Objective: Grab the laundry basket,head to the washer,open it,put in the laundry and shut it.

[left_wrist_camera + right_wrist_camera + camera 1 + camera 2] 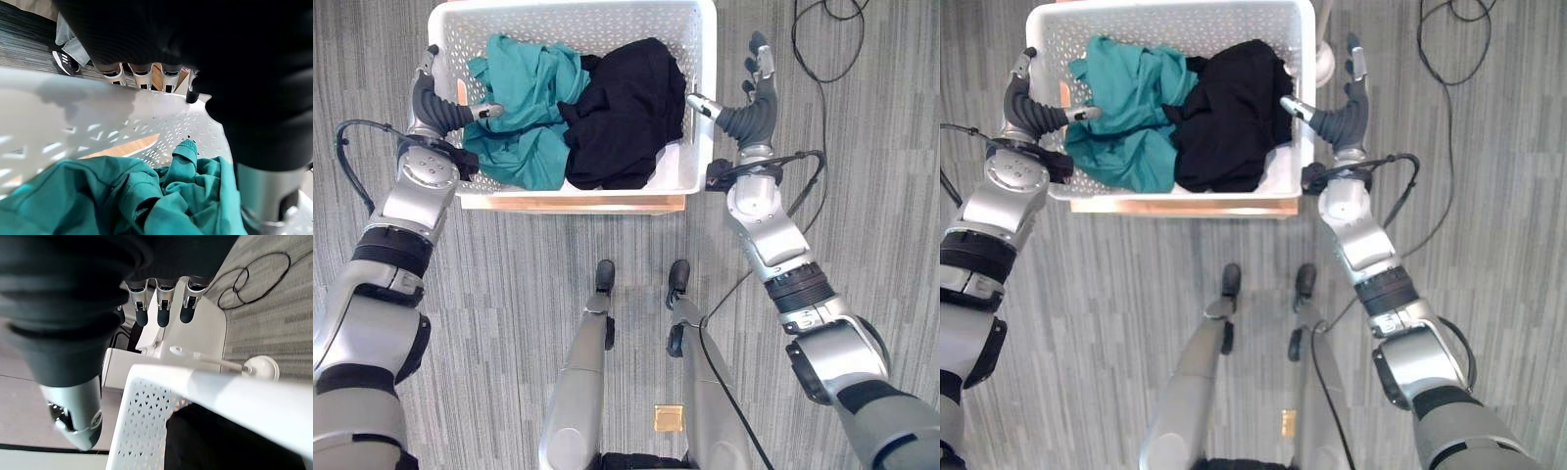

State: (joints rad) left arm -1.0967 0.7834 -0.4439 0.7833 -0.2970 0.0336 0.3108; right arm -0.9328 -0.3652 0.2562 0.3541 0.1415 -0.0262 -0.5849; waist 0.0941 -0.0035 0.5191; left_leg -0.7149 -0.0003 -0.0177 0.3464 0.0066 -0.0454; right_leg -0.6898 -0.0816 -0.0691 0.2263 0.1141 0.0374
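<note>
The white laundry basket (700,59) is sitting on a low wooden stand (573,204) on the grey floor (509,294), directly in front of the robot, and it is being flanked on both sides. Inside it, a teal garment (524,117) is lying toward the robot's left and a black garment (626,113) toward its right, both heaped near the rim.

The left hand (435,103) is being held at the basket's left wall, its thumb reaching over the rim above the teal cloth; its fingers (142,78) are being kept outside the wall and look fairly straight, so no closed grip is being made on the rim. The right hand (754,98) is being held just beside the right wall with its fingers (161,308) extended and relaxed, its thumb pointing toward the rim, and nothing is being grasped.

The main risk is judged to lie in an uneven pickup: if one side is being clamped before the other, the basket is likely to be tipped or pushed off the stand. The smooth plastic rim may also be slipped from. A thumb may be catching loose cloth instead of the rim, dragging laundry out.
</note>
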